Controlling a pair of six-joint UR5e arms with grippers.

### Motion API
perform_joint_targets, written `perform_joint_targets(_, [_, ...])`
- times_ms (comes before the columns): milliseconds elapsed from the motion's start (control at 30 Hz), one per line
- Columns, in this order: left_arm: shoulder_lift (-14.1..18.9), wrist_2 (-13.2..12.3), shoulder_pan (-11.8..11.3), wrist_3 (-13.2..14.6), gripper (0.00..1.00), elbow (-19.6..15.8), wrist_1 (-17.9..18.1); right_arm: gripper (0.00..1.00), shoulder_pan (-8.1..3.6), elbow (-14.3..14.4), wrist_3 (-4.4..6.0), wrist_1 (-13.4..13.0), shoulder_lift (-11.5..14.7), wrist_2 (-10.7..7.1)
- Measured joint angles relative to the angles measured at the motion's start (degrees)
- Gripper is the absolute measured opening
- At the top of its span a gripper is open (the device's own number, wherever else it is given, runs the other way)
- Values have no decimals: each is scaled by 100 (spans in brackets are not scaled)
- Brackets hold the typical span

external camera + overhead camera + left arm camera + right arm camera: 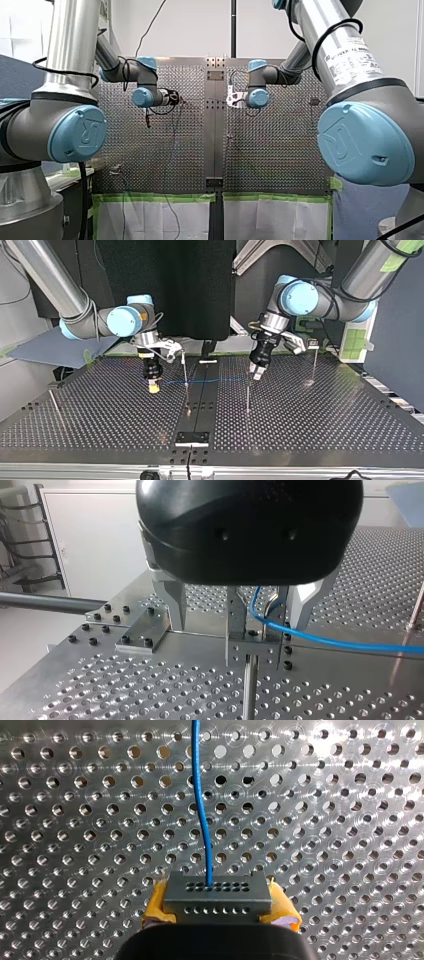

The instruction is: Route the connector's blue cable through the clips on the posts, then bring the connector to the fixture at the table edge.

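Right jaws clamp the connector point(217, 895) over the tabletop point(75, 820). Its cable point(202, 810) runs to a post point(250, 690) clip point(255, 647), which the left jaws straddle, standing apart.

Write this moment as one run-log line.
Right pincer: shut on connector | Left pincer: open astride post clip | Blue cable: spans connector to clip | Fixture: connector not there

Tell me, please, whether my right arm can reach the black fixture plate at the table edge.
Probably yes: only a thin metal post stands near the way from my right gripper to the black fixture plate. The blue cable to my left gripper may tether it.
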State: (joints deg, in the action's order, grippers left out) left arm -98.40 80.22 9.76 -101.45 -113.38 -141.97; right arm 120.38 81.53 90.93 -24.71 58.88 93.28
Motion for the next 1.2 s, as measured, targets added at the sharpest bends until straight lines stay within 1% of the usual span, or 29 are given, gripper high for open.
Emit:
perform_joint_targets(133, [3,0,41,-14,99,0,-10,0,-4,0,10,8,-2,-2])
perform_joint_targets(367, [6,92,142,-37,99,-2,-130,0,-13,0,13,26,-2,-2])
perform_joint_targets(500, [1,232,215,-53,99,-2,-224,0,-14,0,13,30,-3,-2])
perform_joint_targets(733, [-3,463,284,-37,99,-35,-242,0,-18,0,14,43,-2,-2])
perform_joint_targets(1200, [1,498,297,46,99,-42,-290,0,-25,0,13,45,-2,-2])
